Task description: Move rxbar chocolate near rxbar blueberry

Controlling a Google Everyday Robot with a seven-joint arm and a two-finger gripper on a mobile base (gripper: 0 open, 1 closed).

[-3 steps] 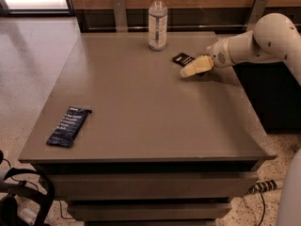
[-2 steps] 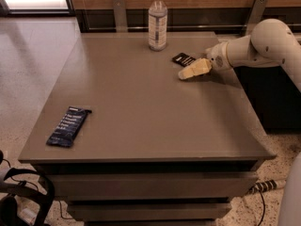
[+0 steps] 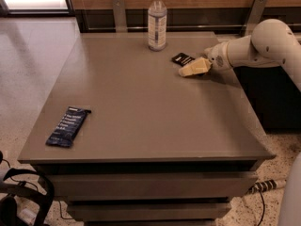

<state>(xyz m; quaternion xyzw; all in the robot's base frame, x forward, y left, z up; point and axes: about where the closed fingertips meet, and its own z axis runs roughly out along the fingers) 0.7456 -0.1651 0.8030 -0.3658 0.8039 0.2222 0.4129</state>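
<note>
Since a second ago the gripper [image 3: 194, 68] has edged slightly toward the near left; nothing else has shifted. It sits low at the far right of the table [image 3: 141, 126], just beside the black chocolate bar [image 3: 182, 59], likely lining up a grasp; open or closed cannot be told. The blue blueberry bar [image 3: 68, 126] lies well apart, near left. Wrapper and bottle [image 3: 157, 20] print is unreadable.

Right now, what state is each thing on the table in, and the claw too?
rxbar chocolate: lying flat, far right, beside the claw.
rxbar blueberry: lying flat, front left, apart from everything.
water bottle: upright, cap on, at the back.
claw: low by the rxbar chocolate.
</note>
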